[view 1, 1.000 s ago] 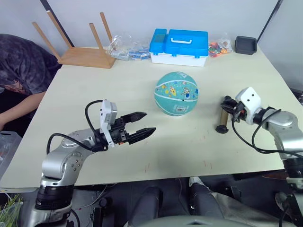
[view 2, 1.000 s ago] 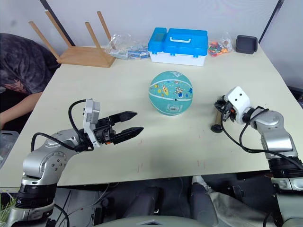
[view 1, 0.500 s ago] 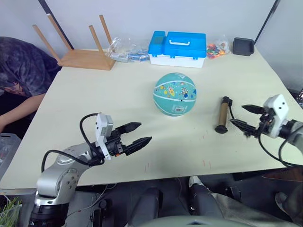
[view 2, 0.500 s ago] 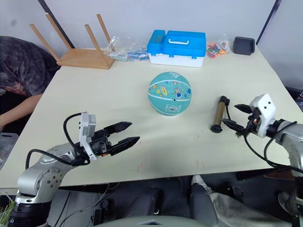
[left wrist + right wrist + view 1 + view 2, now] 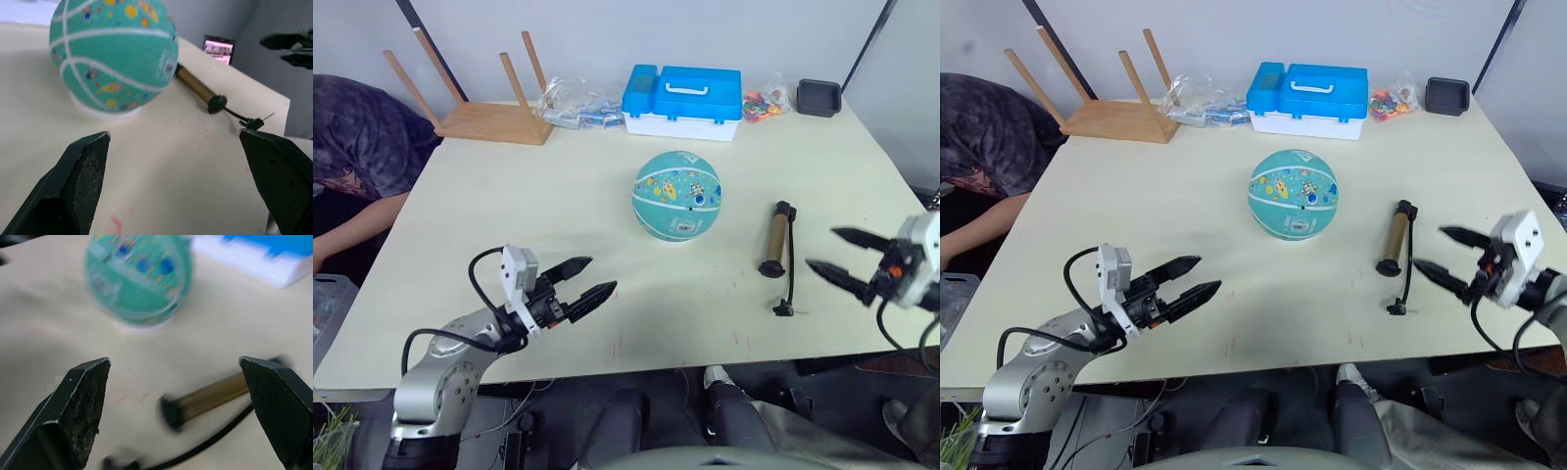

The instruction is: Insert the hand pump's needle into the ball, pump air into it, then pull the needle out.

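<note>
The teal ball (image 5: 676, 195) with white seams and cartoon prints rests on a small white ring mid-table. To its right the bronze hand pump (image 5: 774, 238) lies flat, its thin black hose (image 5: 792, 264) trailing toward the near edge. The hose ends in a small black fitting with the needle (image 5: 266, 116) lying on the table. My right gripper (image 5: 820, 248) hovers open and empty just right of the pump, touching nothing. My left gripper (image 5: 602, 275) is open and empty near the front left, well short of the ball.
A blue-and-white case (image 5: 683, 98), an overturned wooden stool (image 5: 489, 108), bags of small items (image 5: 573, 98) and a black tray (image 5: 819, 96) line the far edge. A person (image 5: 362, 147) leans at the table's left side.
My right gripper has opened, let go of the pump and drawn back to the right; the pump now lies on the table with its hose stretched out. The left gripper pulled back slightly.
</note>
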